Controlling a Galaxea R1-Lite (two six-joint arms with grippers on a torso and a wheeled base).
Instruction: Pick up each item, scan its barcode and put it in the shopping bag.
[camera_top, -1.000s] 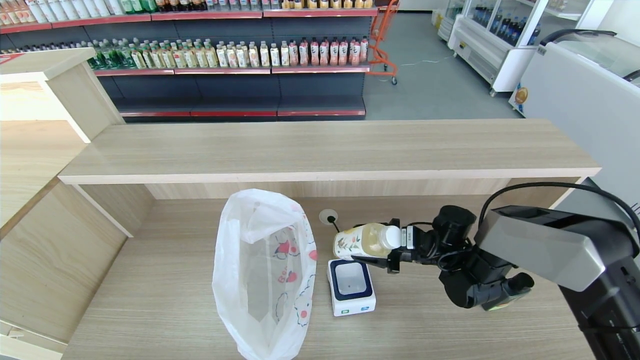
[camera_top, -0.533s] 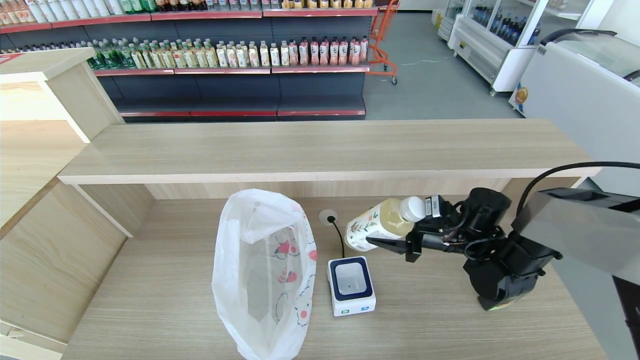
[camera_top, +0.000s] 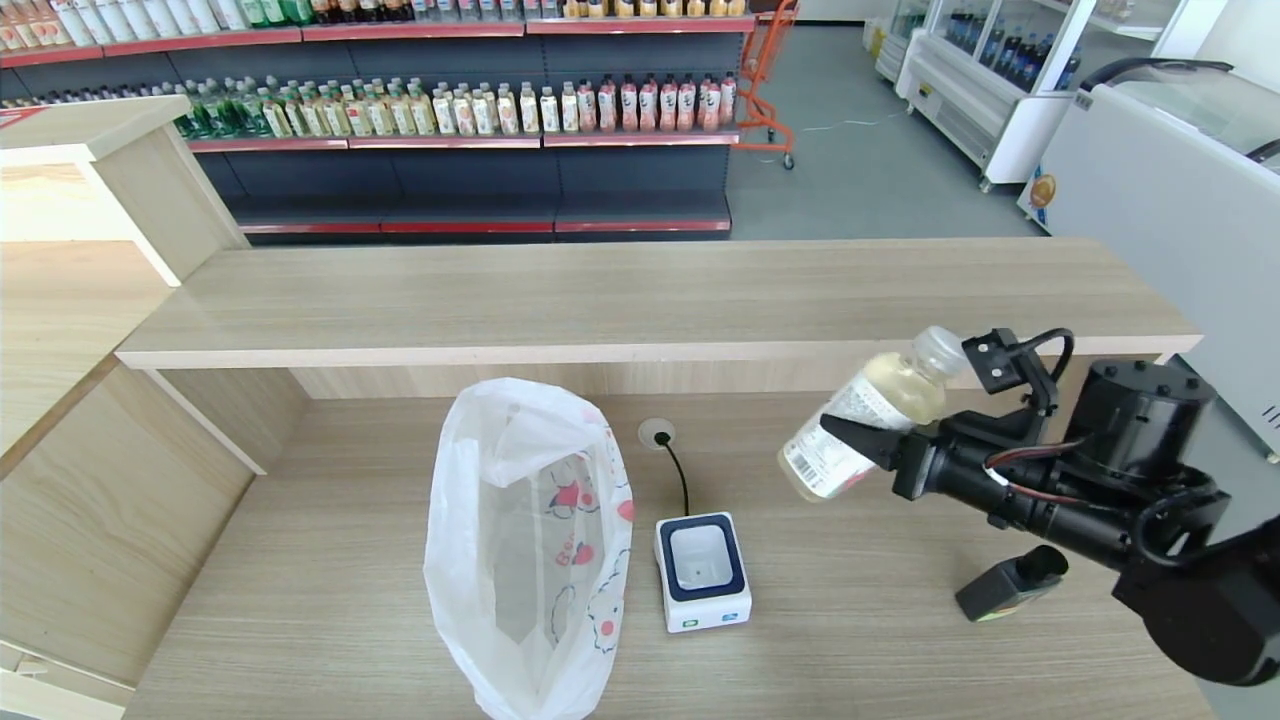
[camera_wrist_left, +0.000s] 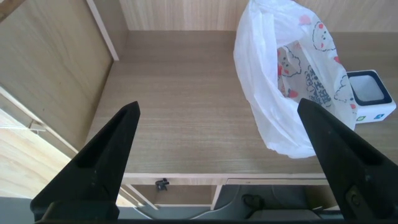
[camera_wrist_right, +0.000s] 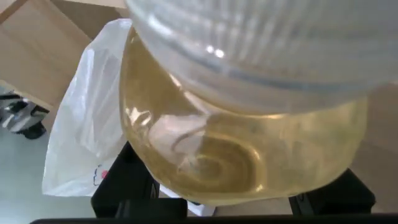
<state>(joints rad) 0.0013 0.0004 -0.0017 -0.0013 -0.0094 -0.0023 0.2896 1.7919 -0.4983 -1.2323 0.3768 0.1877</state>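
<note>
Head view, big to small. Wooden desk (camera_top: 300, 600) carrying everything.

Just left of the scanner (camera_top: 702, 572): white printed shopping bag (camera_top: 530, 540), standing, mouth held open and upward. Probably set that close so a scanned item needs only a short hop across.

Up and to the right of the scanner, well apart from it: right gripper (camera_top: 900, 400), fingers clamped on the middle of a bottle (camera_top: 840, 450). Bottle tilted, cap end high and away from the scanner, base end lower and toward it, white label panel showing (pale yellow drink inside). Held by the middle, part of the label left free for reading. Not over the scanner window, but held there earlier, so scan step judged likely done and bagging not yet done.

Right wrist view: bottle (camera_wrist_right: 249, 124) pressed right up to the lens, dark fingers (camera_wrist_right: 124, 186) on either side.

Left wrist view: left gripper (camera_wrist_left: 217, 106) above the desk, beyond the bag from the scanner, fingers spread wide with nothing between them. Looks parked.

Scanner itself: small white box, dark-framed window facing up.

Right of the scanner, lying on the desk: small dark item (camera_top: 1010, 588), kind unclear, possibly next.
</note>
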